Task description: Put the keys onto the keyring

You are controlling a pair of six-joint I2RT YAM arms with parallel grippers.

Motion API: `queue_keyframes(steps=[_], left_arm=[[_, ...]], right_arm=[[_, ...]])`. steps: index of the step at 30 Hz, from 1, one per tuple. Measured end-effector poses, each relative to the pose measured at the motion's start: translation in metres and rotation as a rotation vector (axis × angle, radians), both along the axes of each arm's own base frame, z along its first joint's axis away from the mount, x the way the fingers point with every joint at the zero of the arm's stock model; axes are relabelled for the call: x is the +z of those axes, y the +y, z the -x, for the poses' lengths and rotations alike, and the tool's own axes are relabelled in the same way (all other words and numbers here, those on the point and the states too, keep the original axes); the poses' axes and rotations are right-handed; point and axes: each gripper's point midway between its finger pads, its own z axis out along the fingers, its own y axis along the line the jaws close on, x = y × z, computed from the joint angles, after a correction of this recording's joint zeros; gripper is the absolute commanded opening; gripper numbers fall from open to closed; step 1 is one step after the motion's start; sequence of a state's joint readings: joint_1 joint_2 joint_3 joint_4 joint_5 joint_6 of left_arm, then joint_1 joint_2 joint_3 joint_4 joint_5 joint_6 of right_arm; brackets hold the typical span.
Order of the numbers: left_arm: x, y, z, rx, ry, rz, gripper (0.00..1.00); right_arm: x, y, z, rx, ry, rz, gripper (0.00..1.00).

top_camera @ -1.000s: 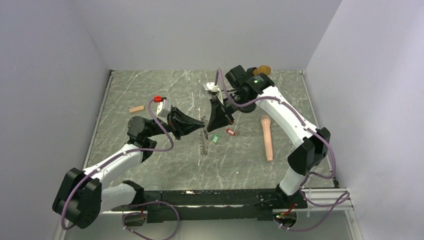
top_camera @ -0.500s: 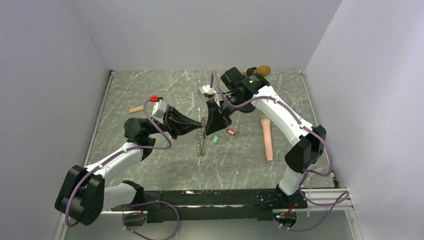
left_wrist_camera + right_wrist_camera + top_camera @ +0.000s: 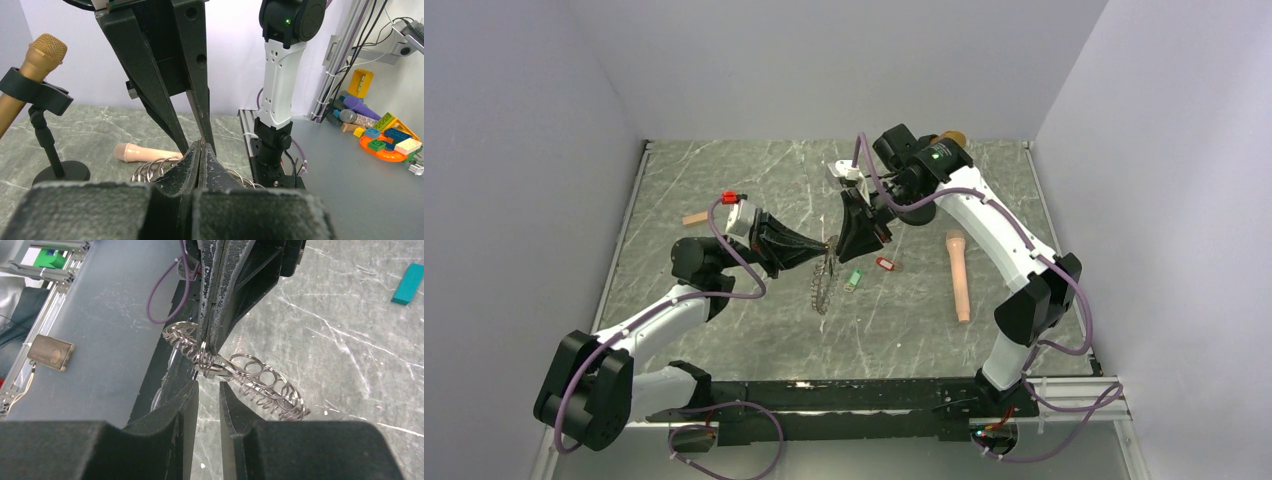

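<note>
Seen from above, the left gripper (image 3: 827,243) is pinched tight on the upper rim of the keyring (image 3: 823,284), which hangs below its tips on edge; whether the ring's lower rim touches the table (image 3: 724,170) cannot be told. The right gripper (image 3: 852,250) points down just beside the left gripper's tips, and its jaw gap does not show from here. A green-tagged key (image 3: 854,279) lies on the table just below the right gripper's tips. A red-tagged key (image 3: 884,264) lies a little to their right, and both are apart from the keyring. A pink microphone (image 3: 959,275) lies well to the right of the right gripper, and a tan block (image 3: 696,218) lies to the left of the left gripper's wrist. In the left wrist view, that gripper's own two fingers (image 3: 187,167) are pressed together with no gap, and wire loops of the keyring show on either side of them. The right gripper's fingers (image 3: 200,107) come down from above to just ahead of those tips, set slightly apart. A gold microphone (image 3: 35,65) stands clipped in its stand (image 3: 47,145) off to the left. In the right wrist view, its own fingers (image 3: 182,405) stand a narrow gap apart with nothing between them. Just beyond their tips the left gripper's closed fingers clamp one small loop, and the rest of the ring's chain of loops curves away to both sides. A teal block (image 3: 407,282) lies far off at upper right.
</note>
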State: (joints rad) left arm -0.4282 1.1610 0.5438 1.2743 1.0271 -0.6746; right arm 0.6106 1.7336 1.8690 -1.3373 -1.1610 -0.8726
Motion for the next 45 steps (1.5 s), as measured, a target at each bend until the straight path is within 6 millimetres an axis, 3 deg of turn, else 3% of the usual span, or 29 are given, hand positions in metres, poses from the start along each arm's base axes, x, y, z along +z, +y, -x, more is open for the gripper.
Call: queue_keyframes(steps=[18, 36, 40, 45], left_arm=[[-0.007, 0.0, -0.002, 0.008, 0.03, -0.008, 0.0], [-0.008, -0.003, -0.003, 0.015, 0.045, -0.005, 0.0], [-0.011, -0.004, -0.005, 0.023, 0.051, -0.012, 0.0], [-0.013, -0.005, -0.006, 0.027, 0.061, -0.016, 0.0]], right_arm=[[0.009, 0.0, -0.003, -0.004, -0.025, -0.019, 0.27], [0.006, 0.005, -0.002, 0.01, 0.001, -0.022, 0.24], [0.006, 0.005, -0.001, 0.011, 0.001, -0.022, 0.19], [0.006, 0.005, -0.002, 0.01, 0.001, -0.021, 0.02]])
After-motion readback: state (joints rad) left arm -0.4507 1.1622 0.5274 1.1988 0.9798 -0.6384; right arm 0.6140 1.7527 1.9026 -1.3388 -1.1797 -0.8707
